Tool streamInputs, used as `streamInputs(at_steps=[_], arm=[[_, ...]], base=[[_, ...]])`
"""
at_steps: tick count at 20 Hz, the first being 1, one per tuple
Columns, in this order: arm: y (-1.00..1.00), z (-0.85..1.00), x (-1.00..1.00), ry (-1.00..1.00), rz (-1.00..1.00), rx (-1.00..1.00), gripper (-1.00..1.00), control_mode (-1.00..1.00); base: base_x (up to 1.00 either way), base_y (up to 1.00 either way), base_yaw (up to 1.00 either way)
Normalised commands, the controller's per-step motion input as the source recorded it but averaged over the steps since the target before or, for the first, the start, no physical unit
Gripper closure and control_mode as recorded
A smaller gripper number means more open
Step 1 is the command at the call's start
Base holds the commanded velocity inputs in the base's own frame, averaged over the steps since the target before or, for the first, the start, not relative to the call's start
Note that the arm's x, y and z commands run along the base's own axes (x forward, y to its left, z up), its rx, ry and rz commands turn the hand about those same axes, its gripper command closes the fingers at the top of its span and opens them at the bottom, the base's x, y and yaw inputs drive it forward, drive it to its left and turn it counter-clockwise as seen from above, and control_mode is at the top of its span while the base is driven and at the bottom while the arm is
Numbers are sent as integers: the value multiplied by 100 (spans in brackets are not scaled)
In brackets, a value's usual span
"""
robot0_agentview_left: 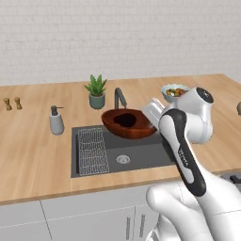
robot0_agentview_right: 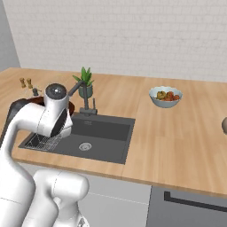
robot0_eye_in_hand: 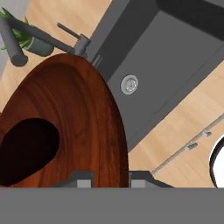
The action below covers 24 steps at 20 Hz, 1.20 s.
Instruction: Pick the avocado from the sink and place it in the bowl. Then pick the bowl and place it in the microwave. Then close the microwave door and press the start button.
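I see a long wooden counter (robot0_agentview_left: 33, 155) running under a pale tiled wall, with the dark sink (robot0_agentview_left: 141, 157) set into it near the front edge. Toward the back edge, behind the sink, stands a small potted plant (robot0_agentview_left: 96, 92). Just beside the sink's left rim sits a grey soap dispenser (robot0_agentview_left: 56, 120). Two small shakers (robot0_agentview_left: 12, 103) stand well off toward the left end. A pale bowl of colourful food (robot0_agentview_right: 165, 96) rests right of the sink.

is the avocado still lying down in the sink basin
No: the avocado lies inside the wooden bowl, which the gripper grips by the rim, raised above the sink.
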Motion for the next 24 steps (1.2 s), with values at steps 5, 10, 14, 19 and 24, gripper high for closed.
streamInputs(at_steps=[5, 10, 14, 19, 24], arm=[[0, 0, -24, -4, -21, -3, 100, -100], [0, 0, -9, -8, -19, -6, 100, 100], [0, 0, 0, 0, 0, 0, 100, 100], [0, 0, 0, 0, 0, 0, 100, 100], [0, 0, 0, 0, 0, 0, 100, 100]], base=[[0, 0, 0], [-5, 0, -4], [-34, 0, -23], [-30, 0, -33], [-29, 0, -53]])
